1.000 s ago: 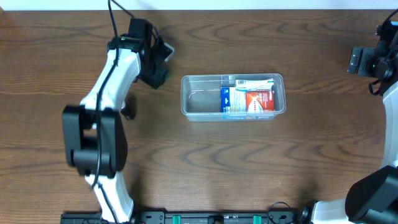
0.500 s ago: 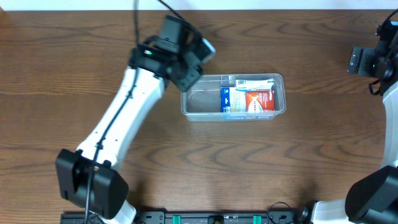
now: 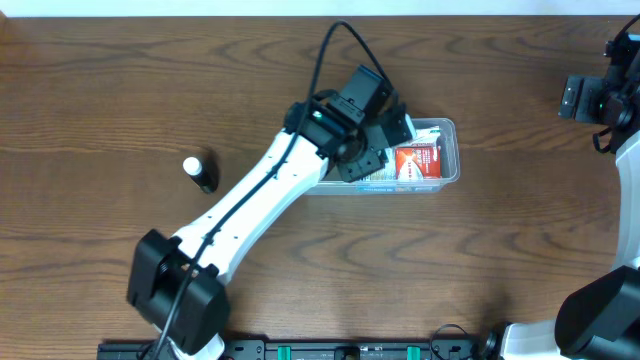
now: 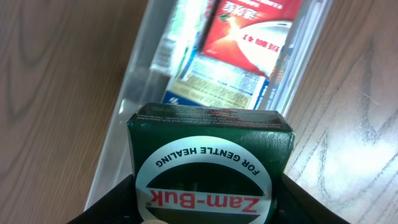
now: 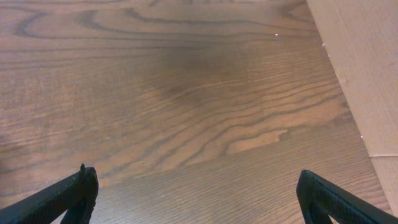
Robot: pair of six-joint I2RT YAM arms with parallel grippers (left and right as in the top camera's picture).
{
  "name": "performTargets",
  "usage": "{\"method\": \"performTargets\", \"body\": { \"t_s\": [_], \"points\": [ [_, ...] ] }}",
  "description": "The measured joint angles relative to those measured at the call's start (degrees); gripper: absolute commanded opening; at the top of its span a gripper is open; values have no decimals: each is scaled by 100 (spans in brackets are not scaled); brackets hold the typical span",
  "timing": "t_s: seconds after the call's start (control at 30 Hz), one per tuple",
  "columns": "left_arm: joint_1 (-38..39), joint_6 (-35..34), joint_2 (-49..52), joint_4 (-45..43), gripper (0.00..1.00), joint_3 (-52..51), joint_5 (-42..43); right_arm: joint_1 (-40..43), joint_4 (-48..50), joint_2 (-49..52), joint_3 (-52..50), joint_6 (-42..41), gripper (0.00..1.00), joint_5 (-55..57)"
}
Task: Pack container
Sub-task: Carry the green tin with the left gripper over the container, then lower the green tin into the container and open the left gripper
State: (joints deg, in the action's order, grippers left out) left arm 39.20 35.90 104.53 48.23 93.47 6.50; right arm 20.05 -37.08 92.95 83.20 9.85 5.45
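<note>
The left arm [image 3: 250, 210] has swung in from the upper left. Now the left gripper [image 4: 208, 199] hovers over the container [image 3: 452, 150] at frame centre, fingers clamped on a green Zam-Buk box [image 4: 208, 134], which looks ready to drop in. The right gripper [image 5: 196, 186] waits, fingers apart.

The container [image 3: 450, 150] lies on the tabletop [image 3: 90, 80] right of centre and toward the far edge, its long side running left to right. Packed boxes [image 3: 418, 160] lie in its right half. The left end effector [image 3: 385, 135] hangs over its left half, with a Zam-Buk box [image 4: 208, 155] gripped between its fingers. A small bottle [image 3: 198, 172] sits on the tabletop well left of the container. The right end effector [image 5: 199, 190] is at the far right, well apart from the container, over the tabletop.
</note>
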Motion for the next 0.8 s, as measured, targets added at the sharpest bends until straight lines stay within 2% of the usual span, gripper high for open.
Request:
{"method": "performTargets", "body": {
  "t_s": [0.3,0.8],
  "points": [
    [35,304,584,-518,54,0,0,0,2,0,0,-2,99,0],
    [35,1071,1115,-671,58,0,2,2,2,0,0,-2,99,0]
  ]
}}
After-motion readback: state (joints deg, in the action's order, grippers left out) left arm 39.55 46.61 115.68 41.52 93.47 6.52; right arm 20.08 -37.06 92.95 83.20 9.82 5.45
